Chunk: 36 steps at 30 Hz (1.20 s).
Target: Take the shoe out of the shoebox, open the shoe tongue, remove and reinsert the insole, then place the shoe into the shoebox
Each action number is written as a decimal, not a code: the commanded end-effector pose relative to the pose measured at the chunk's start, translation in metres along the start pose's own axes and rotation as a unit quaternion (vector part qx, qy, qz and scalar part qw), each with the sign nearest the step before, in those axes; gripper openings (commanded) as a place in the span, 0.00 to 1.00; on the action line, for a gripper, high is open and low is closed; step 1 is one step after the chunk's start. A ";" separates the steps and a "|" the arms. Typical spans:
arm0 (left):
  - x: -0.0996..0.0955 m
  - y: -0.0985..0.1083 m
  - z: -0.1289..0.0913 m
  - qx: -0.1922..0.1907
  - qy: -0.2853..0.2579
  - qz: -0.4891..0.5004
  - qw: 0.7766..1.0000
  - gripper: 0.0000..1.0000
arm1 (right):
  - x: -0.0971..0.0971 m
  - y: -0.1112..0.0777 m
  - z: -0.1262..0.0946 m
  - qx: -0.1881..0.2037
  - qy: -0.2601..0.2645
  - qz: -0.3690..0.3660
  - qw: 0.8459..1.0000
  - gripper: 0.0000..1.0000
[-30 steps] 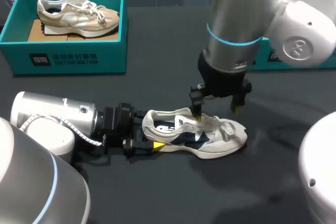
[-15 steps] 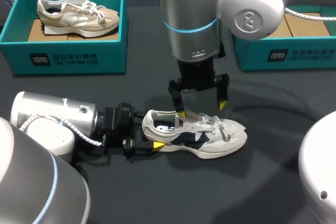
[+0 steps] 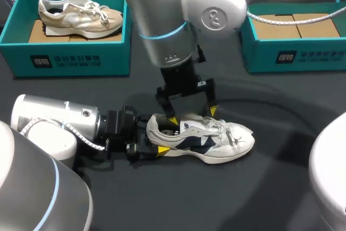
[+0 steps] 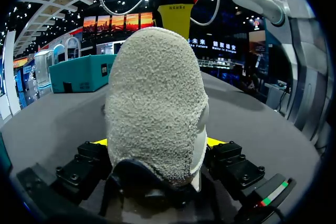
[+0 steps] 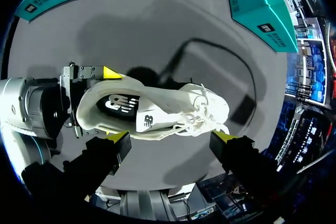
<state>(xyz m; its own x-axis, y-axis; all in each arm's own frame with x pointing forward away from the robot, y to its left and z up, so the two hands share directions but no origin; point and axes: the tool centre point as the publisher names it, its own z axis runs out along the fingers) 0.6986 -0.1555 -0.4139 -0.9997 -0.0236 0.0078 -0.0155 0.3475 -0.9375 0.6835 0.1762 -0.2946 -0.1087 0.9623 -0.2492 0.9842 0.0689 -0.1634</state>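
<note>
Two left fingers (image 3: 162, 149) around shoe (image 3: 219, 144) heel

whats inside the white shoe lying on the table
Through the opening of the white shoe a dark insole with a white mark shows. Farther forward is hidden under the tongue and laces.

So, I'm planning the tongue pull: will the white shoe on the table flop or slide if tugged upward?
Probably it won't slide: the left gripper clamps the white shoe at its heel. The upper looks like soft fabric with loose laces, so it likely flexes. Its flat sole lies on the table, so tipping seems unlikely.
</note>
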 end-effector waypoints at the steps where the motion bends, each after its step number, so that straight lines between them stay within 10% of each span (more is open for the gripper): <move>1: -0.002 0.002 0.003 -0.002 0.000 0.000 1.000 0.00 | 0.008 0.003 0.006 0.002 -0.057 0.007 0.998 1.00; 36: -0.002 0.002 0.003 -0.002 0.000 0.000 1.000 0.00 | 0.014 0.014 0.039 -0.014 -0.109 0.042 0.993 1.00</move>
<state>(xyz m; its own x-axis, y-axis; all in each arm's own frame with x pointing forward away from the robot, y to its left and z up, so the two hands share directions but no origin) 0.6987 -0.1555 -0.4139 -0.9997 -0.0236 0.0078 -0.0155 0.3476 -0.9375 0.6899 0.1738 -0.3341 -0.0494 0.8917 -0.4499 0.9943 0.0012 -0.1069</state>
